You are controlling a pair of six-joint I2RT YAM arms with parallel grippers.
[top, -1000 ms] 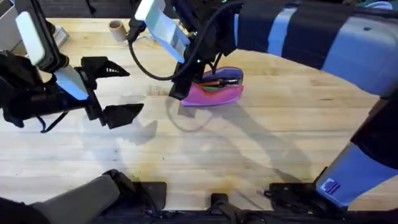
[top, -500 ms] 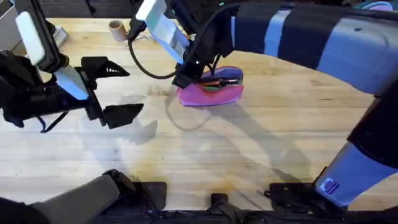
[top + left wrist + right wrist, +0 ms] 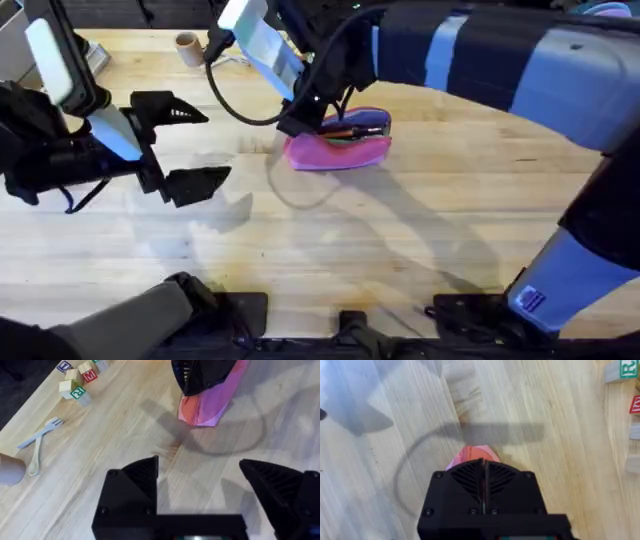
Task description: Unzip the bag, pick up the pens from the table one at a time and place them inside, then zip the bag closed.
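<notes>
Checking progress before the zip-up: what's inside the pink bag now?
Through the open top of the bag, an orange pen, a dark pen and something green beside them show. The right pincer, shut at the bag's end, covers the rest.

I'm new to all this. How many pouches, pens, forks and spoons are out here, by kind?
Pink pouch: 1
Pens, both lying in the pouch's open top, one orange, one dark: 2
Fork: 1
Spoon: 1
Total: 5
</notes>
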